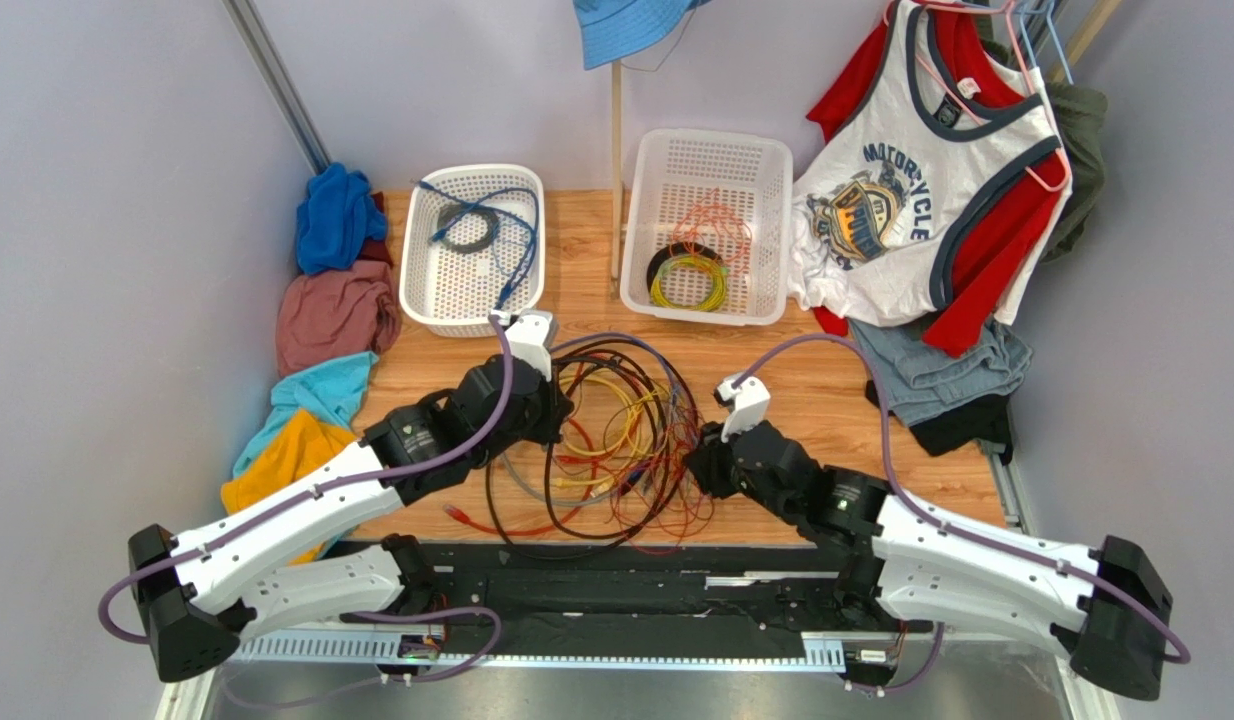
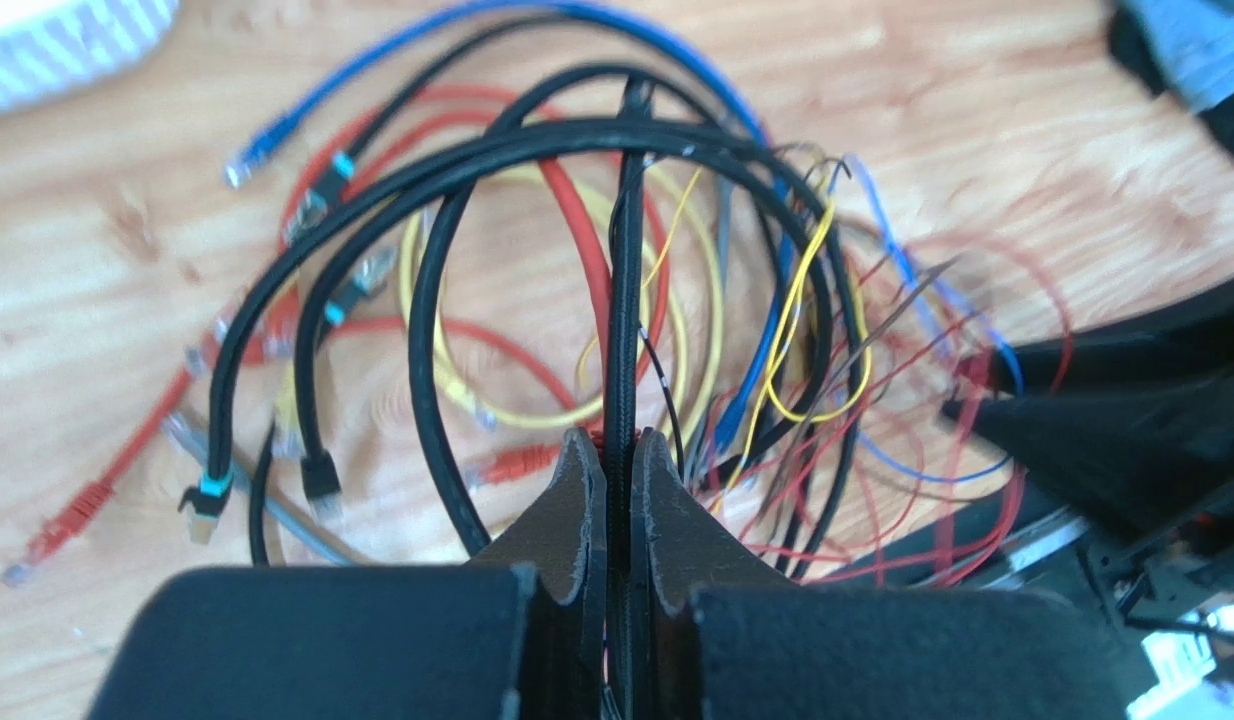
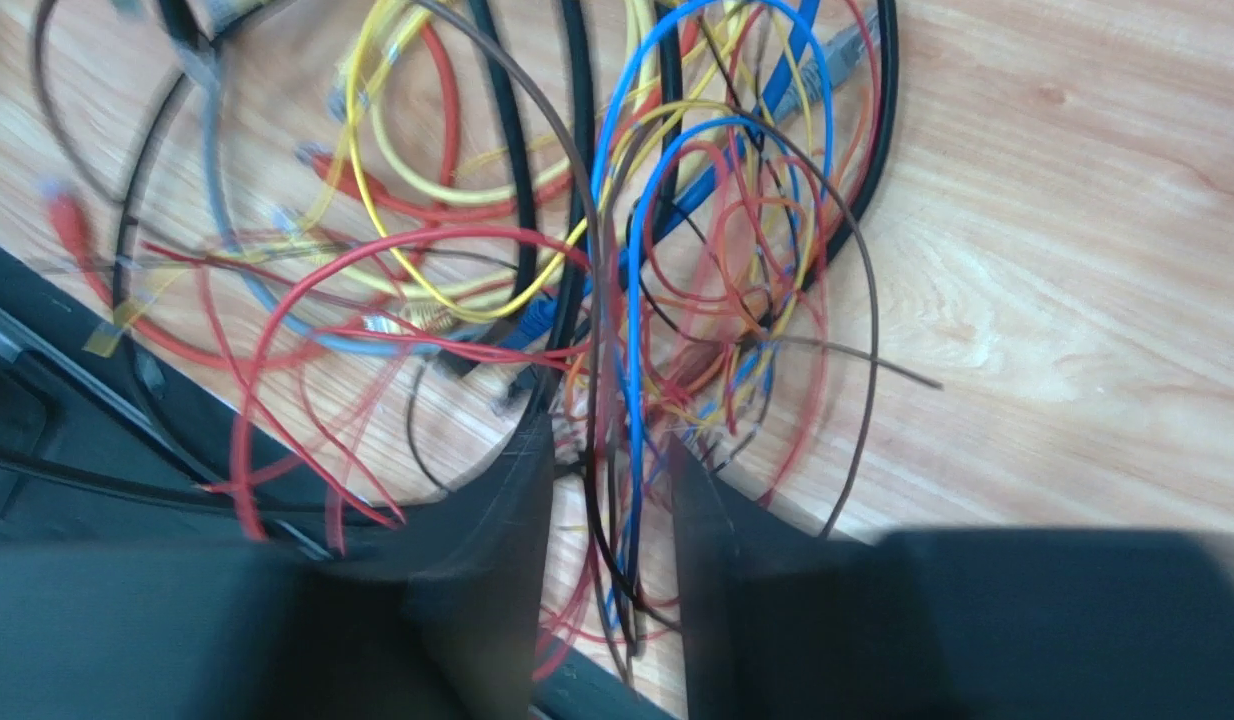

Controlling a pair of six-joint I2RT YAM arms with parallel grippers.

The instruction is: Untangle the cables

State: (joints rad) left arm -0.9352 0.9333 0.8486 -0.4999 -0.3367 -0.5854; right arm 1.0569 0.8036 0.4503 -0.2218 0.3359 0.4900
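Observation:
The cables (image 1: 616,435) lie as a tangle of black, red, yellow, orange and blue wires on the wooden table between my two arms. My left gripper (image 1: 556,408) is at the tangle's left side and is shut on a thick black cable (image 2: 626,300) that rises straight out from between the fingers. The tangle fills the left wrist view (image 2: 578,270). My right gripper (image 1: 710,458) is at the tangle's right edge. It is open (image 3: 608,450), with thin blue, black and red wires (image 3: 626,375) running through the gap between its fingers.
Two white baskets stand at the back: the left basket (image 1: 428,285) holds a blue cable and a small dark coil, the right basket (image 1: 758,240) a yellow-green and black coil. Clothes are piled along the left wall (image 1: 330,323) and at the right (image 1: 939,375).

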